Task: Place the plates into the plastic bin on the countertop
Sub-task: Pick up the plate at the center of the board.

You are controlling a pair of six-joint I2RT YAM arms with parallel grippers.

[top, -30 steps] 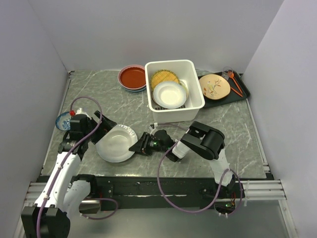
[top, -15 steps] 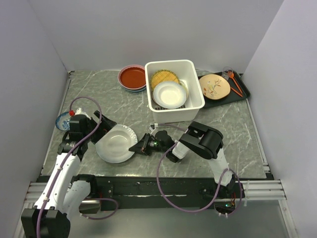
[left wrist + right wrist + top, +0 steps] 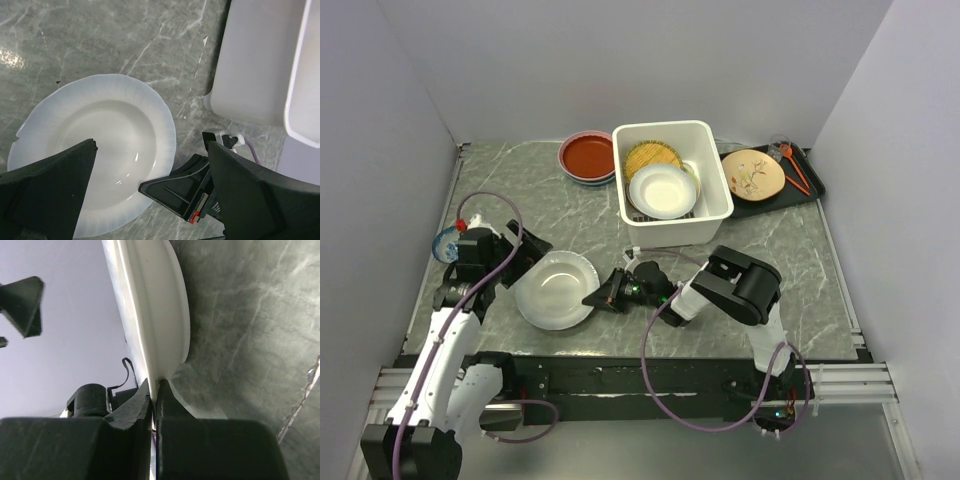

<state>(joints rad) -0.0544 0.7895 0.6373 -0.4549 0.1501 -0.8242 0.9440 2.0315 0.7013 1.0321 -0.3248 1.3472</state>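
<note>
Right gripper [image 3: 154,389] pinches the rim of the round white plate [image 3: 556,289], left gripper [image 3: 517,264] gapes empty: lift level, clearing the white rectangular plastic bin [image 3: 720,182].

Countertop [image 3: 570,215] carries plastic bin [image 3: 675,232], black tray [image 3: 760,205], red plate [image 3: 588,155], blue bowl [image 3: 447,243]

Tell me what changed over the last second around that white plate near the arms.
The right gripper closed on the right rim of the white plate and now pinches it. The left gripper backed off slightly to the left, open and not holding the plate. The plate itself barely moved. The bin and its contents, the red plate and the tray stayed as they were.
</note>
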